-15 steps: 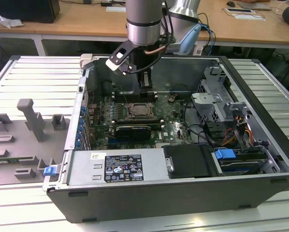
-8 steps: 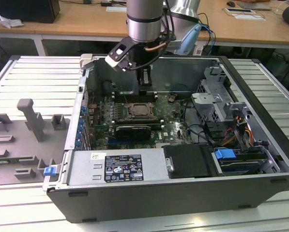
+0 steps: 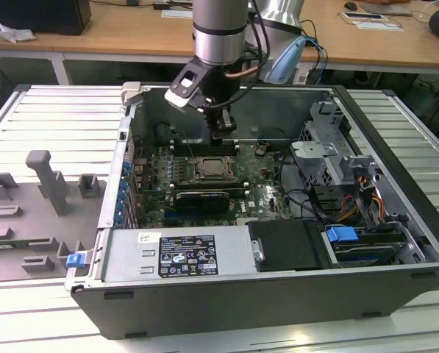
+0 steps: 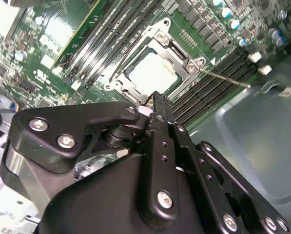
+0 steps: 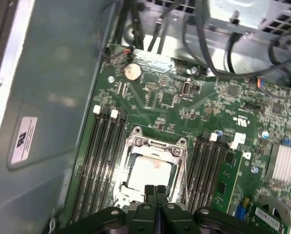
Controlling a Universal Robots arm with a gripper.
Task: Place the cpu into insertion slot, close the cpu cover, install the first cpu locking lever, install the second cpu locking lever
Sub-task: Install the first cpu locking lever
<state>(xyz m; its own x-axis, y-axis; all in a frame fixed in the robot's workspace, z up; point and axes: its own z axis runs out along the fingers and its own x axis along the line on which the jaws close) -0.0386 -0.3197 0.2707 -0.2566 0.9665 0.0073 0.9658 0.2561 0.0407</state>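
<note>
The cpu (image 4: 152,73) lies pale face up in the insertion slot (image 3: 206,168) in the middle of the green motherboard (image 5: 184,105). The cpu cover (image 5: 155,145) lies flat around the cpu (image 5: 150,173), its silvery frame ringing the chip. In the second wrist view, a thin metal locking lever (image 4: 226,78) sticks out from one corner of the socket over the memory slots. My gripper (image 3: 223,134) hangs just above the socket's far edge. Both wrist views show its black fingers (image 5: 149,191) pressed together, with nothing visible between them (image 4: 155,100).
Long black memory slots (image 5: 104,161) flank the socket on both sides. A black card (image 3: 199,198) lies in front of it. A drive cage (image 3: 329,158), cables (image 3: 366,198) and the power supply (image 3: 179,254) crowd the case. A grey fixture (image 3: 46,184) stands at the exterior view's left.
</note>
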